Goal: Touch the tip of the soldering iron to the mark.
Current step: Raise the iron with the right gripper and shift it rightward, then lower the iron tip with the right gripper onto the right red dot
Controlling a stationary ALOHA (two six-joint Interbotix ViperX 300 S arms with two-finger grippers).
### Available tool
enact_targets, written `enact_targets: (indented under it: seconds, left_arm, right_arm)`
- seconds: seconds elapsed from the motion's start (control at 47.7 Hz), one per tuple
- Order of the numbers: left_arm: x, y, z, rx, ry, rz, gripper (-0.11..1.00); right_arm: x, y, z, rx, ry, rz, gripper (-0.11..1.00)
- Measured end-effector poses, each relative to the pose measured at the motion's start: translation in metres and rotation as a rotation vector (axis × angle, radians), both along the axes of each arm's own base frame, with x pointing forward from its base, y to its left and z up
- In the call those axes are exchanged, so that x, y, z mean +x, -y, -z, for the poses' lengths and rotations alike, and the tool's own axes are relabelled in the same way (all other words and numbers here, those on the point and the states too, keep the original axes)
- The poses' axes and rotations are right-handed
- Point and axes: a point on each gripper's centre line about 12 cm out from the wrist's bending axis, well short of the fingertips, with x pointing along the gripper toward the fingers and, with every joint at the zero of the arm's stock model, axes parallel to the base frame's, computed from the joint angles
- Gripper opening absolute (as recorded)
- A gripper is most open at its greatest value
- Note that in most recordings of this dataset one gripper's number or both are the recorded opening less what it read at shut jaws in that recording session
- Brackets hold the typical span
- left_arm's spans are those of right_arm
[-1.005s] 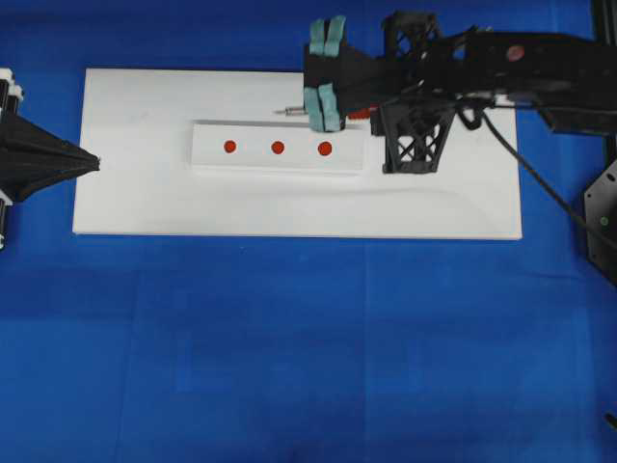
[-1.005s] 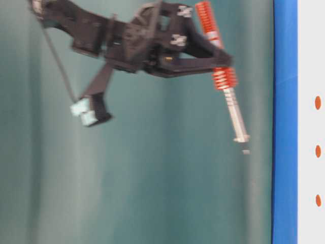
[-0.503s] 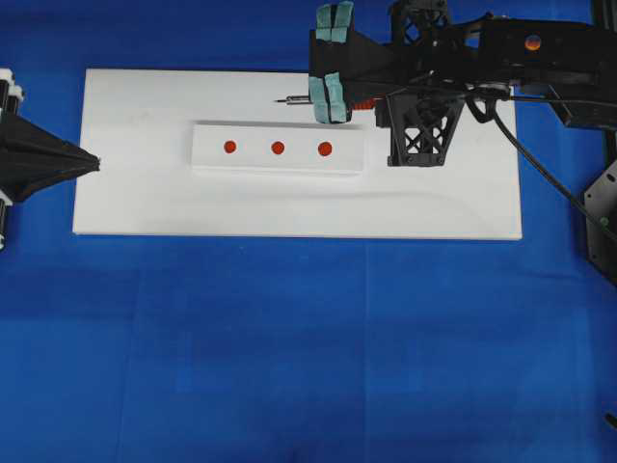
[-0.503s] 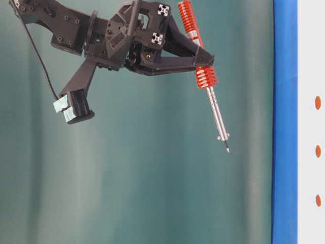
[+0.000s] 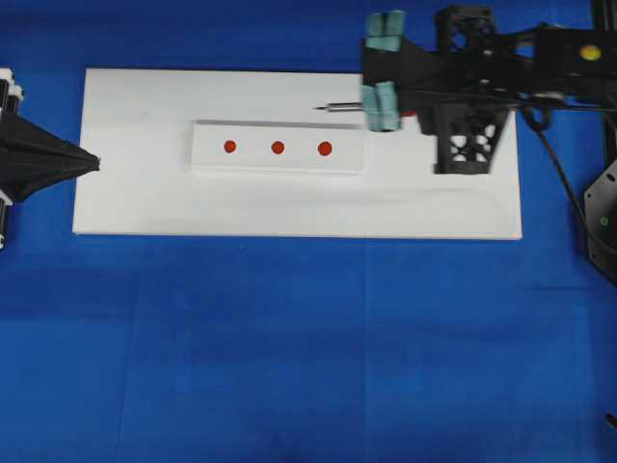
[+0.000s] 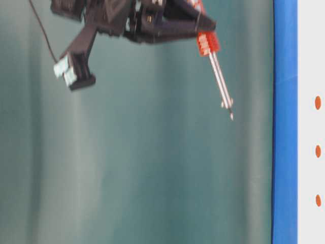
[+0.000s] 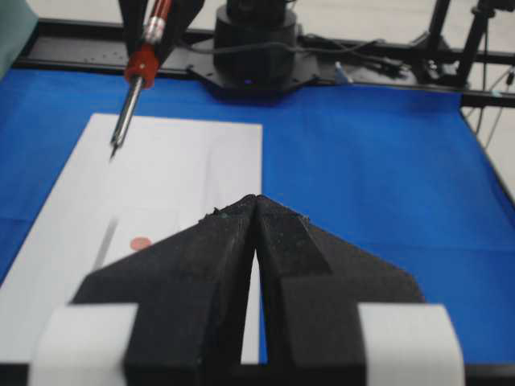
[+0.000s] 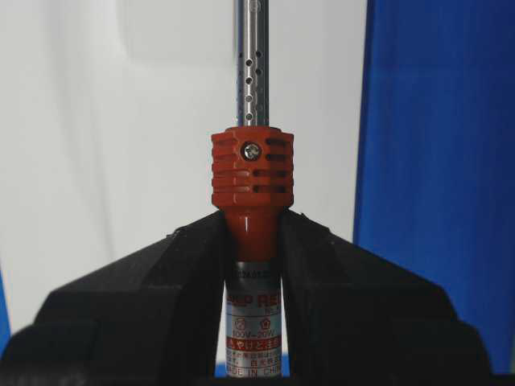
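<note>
My right gripper [image 5: 413, 108] is shut on the red-orange handle of the soldering iron [image 5: 339, 107], which also shows in the right wrist view [image 8: 251, 177]. The shaft points left. The tip hangs in the air behind the raised white strip [image 5: 253, 162], about level with its right outer dot. In the table-level view the soldering iron [image 6: 221, 86] is well off the board. The mark [image 5: 278, 148], the centre dot, is bare; it also shows at table level [image 6: 318, 151]. My left gripper [image 5: 94, 163] is shut and empty at the board's left edge.
The strip lies on a flat white board [image 5: 145, 207] on a blue mat [image 5: 308, 347]. The iron's black cord [image 5: 564, 193] trails off to the right. The right arm's black base [image 7: 253, 40] and cables stand beyond the board in the left wrist view.
My right gripper has moved to the right with the iron, so the tip has gone from behind the centre dot to behind the right outer dot. The left arm has not moved.
</note>
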Motion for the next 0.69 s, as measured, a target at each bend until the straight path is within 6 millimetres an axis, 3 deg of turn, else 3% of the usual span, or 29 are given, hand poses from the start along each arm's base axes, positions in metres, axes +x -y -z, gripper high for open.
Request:
enact_targets:
  seconds: [0.272,0.691]
  left_arm:
    - [0.0,0.0,0.0,0.0,0.0,0.0,0.0]
    - [0.0,0.0,0.0,0.0,0.0,0.002,0.0]
  right_arm:
    - [-0.021,-0.004,-0.002,0.002,0.015,0.003,0.06]
    - [-0.021,-0.005,-0.003,0.002,0.018,0.0,0.06]
